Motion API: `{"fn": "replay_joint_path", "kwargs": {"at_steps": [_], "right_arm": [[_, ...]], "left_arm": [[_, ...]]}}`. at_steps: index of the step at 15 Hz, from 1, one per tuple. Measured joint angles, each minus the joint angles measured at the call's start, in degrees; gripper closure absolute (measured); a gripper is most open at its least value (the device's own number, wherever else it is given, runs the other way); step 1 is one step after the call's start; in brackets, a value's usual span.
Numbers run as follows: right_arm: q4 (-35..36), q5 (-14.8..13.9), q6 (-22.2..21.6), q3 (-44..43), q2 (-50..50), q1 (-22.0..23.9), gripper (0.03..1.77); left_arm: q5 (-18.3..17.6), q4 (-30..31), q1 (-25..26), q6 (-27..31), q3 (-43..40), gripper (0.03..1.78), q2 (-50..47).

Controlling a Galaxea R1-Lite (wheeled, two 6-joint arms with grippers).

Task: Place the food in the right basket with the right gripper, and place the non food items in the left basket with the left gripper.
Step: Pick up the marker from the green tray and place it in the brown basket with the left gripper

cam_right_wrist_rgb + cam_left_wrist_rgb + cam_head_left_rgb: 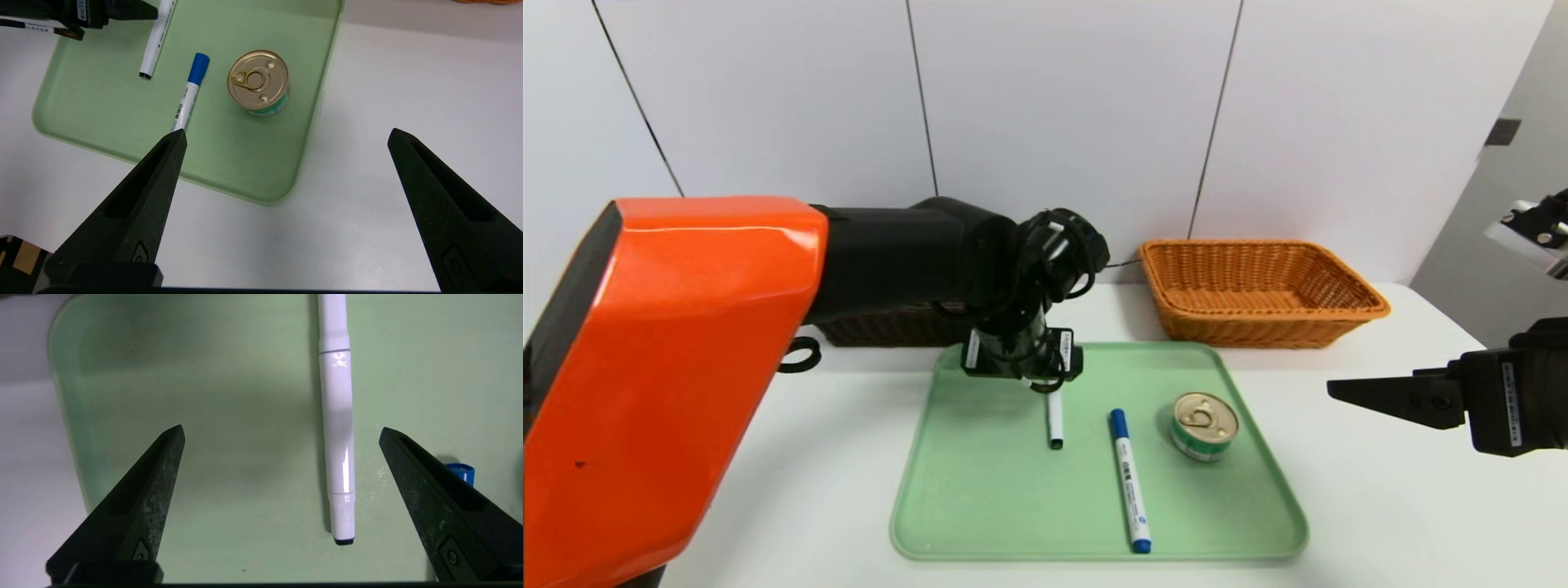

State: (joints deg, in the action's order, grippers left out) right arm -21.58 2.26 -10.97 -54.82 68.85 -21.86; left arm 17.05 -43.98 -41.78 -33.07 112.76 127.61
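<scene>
Spread wide and empty, both sets of fingers: left gripper (282, 430) poised low over the back half of the green tray (980, 523), straddling the slim white marker (337, 428), which sits nearer one finger than the other; right gripper (286, 136) parked off the tray's right edge, above bare worktop (1380, 506).

Tin can (1205, 425) upright near the tray's right edge; blue-capped marker (1129, 480) lying between can and slim marker, apart from both. Orange basket (1262, 290) past the tray's back right corner, seemingly bare inside. Dark basket (890, 327) mostly hidden behind the left arm, so contents not to be told; no grey cloth in sight.

Step in hand, by judgement: pickup of the slim marker. Next: centre over the barrel, lower to the tray, close, lift, carry to the dark basket.
</scene>
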Motion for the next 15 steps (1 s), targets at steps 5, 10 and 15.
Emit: {"fn": "replay_joint_path", "kwargs": {"at_steps": [5,10,15], "right_arm": [[0.0,0.0,0.0,0.0,-0.3,0.0,0.10],[0.0,0.1,0.0,0.0,-0.4,0.0,0.10],[0.0,0.1,0.0,0.1,-0.4,0.0,0.10]], "left_arm": [[0.0,0.7,0.0,-0.5,0.0,0.12,2.2],[-0.1,1.4,-0.4,-1.1,0.1,0.12,3.2],[0.0,2.0,-1.1,-1.4,0.1,0.12,3.9]]}}
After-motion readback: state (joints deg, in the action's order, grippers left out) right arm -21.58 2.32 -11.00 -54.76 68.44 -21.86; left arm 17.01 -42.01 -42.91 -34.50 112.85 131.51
